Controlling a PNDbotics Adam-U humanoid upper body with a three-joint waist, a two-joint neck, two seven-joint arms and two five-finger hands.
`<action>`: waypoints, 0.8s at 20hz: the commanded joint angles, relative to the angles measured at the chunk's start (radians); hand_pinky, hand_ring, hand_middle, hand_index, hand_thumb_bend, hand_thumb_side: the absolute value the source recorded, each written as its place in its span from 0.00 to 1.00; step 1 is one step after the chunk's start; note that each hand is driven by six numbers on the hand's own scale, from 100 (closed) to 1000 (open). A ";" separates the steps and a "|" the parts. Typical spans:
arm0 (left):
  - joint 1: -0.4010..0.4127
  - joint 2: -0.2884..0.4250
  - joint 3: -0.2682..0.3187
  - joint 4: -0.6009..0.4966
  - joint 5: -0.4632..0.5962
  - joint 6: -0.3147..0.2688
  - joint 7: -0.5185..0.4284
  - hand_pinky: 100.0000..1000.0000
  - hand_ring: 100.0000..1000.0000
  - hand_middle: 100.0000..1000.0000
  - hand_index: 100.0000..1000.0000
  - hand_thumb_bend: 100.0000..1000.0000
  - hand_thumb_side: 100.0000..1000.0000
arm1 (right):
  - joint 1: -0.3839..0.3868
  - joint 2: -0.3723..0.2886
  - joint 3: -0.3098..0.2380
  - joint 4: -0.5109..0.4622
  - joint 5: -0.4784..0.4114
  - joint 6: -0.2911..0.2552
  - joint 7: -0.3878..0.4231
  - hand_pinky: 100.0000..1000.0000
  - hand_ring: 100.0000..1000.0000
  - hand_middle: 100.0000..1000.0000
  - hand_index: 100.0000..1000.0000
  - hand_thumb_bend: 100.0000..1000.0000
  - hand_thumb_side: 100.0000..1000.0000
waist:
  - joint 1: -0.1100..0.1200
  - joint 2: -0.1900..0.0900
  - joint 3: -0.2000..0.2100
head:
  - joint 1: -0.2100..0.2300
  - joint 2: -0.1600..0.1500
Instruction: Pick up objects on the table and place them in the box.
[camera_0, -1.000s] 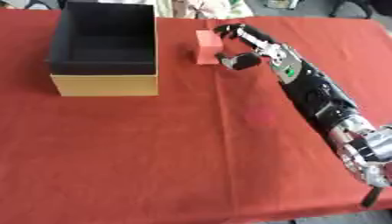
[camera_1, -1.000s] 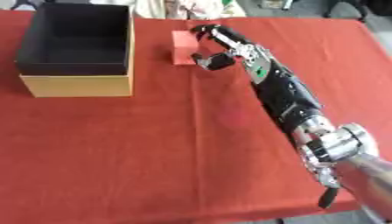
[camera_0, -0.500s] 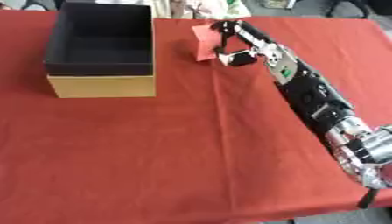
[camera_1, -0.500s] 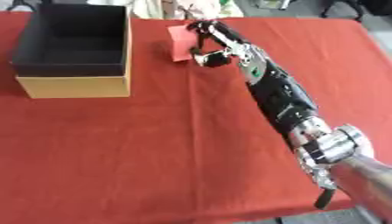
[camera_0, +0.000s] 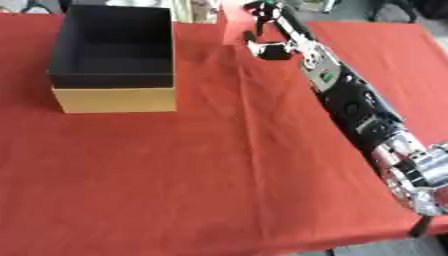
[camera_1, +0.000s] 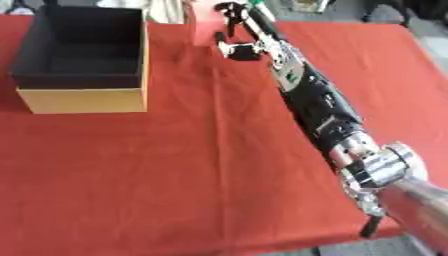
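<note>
My right arm reaches from the lower right across the red cloth to the far middle of the table. There my right hand (camera_1: 243, 31) has its fingers and thumb curled on a small pink-red block (camera_1: 203, 21), which looks raised off the cloth. The box (camera_0: 114, 100), tan outside and black inside, stands open-topped at the far left. It lies to the left of the hand and a little nearer, with nothing visible inside. My left hand shows in neither view.
A red cloth (camera_0: 192, 175) covers the whole table, and its front edge runs along the bottom right. Pale clutter (camera_0: 194, 9) sits beyond the far edge behind the box. My forearm (camera_0: 350, 100) lies diagonally over the right side.
The right hand closed on the pink-red block and raised it up and away from where it stood on the cloth. The box has stayed put.
</note>
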 joint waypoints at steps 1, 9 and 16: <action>-0.005 0.010 0.004 -0.015 0.007 0.001 -0.001 0.87 1.00 0.90 0.90 0.00 0.34 | -0.032 -0.038 0.014 -0.082 -0.050 -0.004 0.024 0.74 0.80 0.29 0.52 0.00 0.00 | 0.002 -0.025 0.005 | 0.002 -0.008; -0.009 0.006 -0.008 -0.011 0.009 0.002 -0.014 0.87 1.00 0.90 0.90 0.00 0.33 | -0.079 0.002 0.052 -0.147 -0.099 -0.002 0.128 0.75 0.80 0.30 0.52 0.00 0.00 | 0.000 -0.032 0.039 | -0.017 -0.004; -0.026 -0.007 -0.023 -0.010 0.015 0.004 -0.032 0.87 1.00 0.90 0.90 0.00 0.33 | -0.095 0.054 0.068 -0.110 -0.053 -0.011 0.197 0.76 0.81 0.31 0.54 0.00 0.00 | -0.002 -0.027 0.087 | -0.042 -0.017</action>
